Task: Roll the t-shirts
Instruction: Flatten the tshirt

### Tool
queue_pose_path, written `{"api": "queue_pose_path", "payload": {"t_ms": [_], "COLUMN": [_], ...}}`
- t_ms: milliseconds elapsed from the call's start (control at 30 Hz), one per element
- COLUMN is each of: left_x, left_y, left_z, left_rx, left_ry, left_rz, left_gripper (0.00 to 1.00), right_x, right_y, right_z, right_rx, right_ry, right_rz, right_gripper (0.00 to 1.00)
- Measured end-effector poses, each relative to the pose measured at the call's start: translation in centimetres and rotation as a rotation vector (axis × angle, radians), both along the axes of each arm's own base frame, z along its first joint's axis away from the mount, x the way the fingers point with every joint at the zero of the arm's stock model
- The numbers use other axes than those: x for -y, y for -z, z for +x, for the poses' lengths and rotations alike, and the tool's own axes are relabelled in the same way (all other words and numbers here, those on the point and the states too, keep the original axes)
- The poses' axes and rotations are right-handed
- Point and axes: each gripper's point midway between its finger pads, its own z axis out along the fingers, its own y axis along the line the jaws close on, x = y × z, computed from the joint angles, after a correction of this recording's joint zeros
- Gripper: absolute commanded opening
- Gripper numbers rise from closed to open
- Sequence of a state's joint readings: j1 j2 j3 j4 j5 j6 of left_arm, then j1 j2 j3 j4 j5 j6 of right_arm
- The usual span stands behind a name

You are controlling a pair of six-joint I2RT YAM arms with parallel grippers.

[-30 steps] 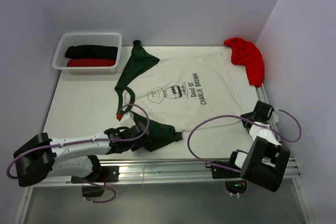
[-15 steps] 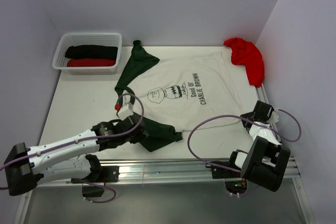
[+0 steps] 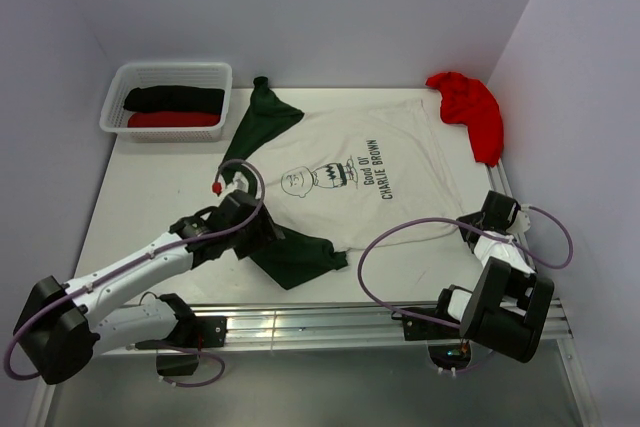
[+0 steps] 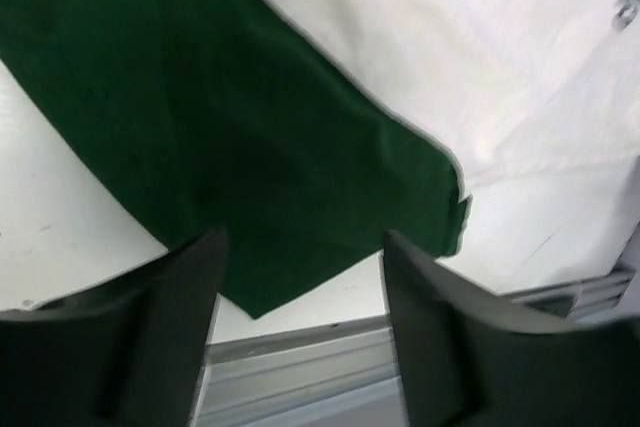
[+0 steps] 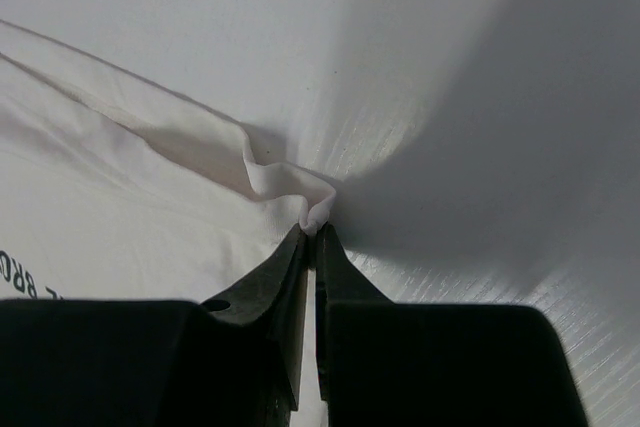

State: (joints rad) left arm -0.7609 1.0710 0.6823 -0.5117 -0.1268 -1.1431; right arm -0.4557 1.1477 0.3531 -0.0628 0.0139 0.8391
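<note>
The white t-shirt (image 3: 370, 167) with dark green sleeves and a Charlie Brown print lies spread flat on the table. Its near green sleeve (image 3: 300, 257) lies at the front edge, and my left gripper (image 3: 262, 237) hovers just above it, open. In the left wrist view the sleeve (image 4: 230, 127) sits beyond the left gripper (image 4: 300, 247), nothing between the fingers. My right gripper (image 3: 470, 227) is shut on the shirt's white hem corner (image 5: 285, 182), pinched at the tips of the right gripper (image 5: 313, 232). A red t-shirt (image 3: 472, 112) lies crumpled at the far right.
A white lattice basket (image 3: 170, 67) at the far left corner holds a rolled black t-shirt (image 3: 172, 99) and a rolled red one (image 3: 172, 119). The metal rail of the table's near edge (image 4: 300, 357) runs just under the left fingers. Walls close in on three sides.
My left gripper closed on the near green sleeve, tugged it, then opened and let it go, shifting slightly farther in. The sleeve lies as it did before. The right arm has not moved.
</note>
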Motion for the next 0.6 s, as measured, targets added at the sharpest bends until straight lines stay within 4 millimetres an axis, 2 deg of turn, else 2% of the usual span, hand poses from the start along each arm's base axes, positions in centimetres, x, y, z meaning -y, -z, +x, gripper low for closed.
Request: {"api": "queue_pose_path", "payload": {"t_ms": [233, 367, 467, 600], "left_x": [-0.6, 0.1, 1.4, 2.2], "left_y": [4.7, 4.5, 4.3, 5.7], "left_z": [-4.8, -6.1, -7.1, -8.1], "left_rx": [-0.117, -0.119, -0.115, -0.142], "left_ry": [0.087, 0.116, 0.14, 0.14], "left_rz": [0.009, -0.013, -0.044, -0.055], "left_gripper": [0.73, 0.72, 0.66, 0.58], "right_x": [-0.1, -0.2, -0.2, -0.2], "right_y": [0.0, 0.0, 0.0, 0.0], "right_z": [0.3, 0.5, 0.5, 0.5], "right_rx": [0.006, 0.006, 0.005, 0.005], "right_ry": [-0.011, -0.017, -0.02, -0.023], "right_rz": [0.0, 0.0, 0.0, -0.002], "right_gripper": [0.0, 0.0, 0.0, 0.0]}}
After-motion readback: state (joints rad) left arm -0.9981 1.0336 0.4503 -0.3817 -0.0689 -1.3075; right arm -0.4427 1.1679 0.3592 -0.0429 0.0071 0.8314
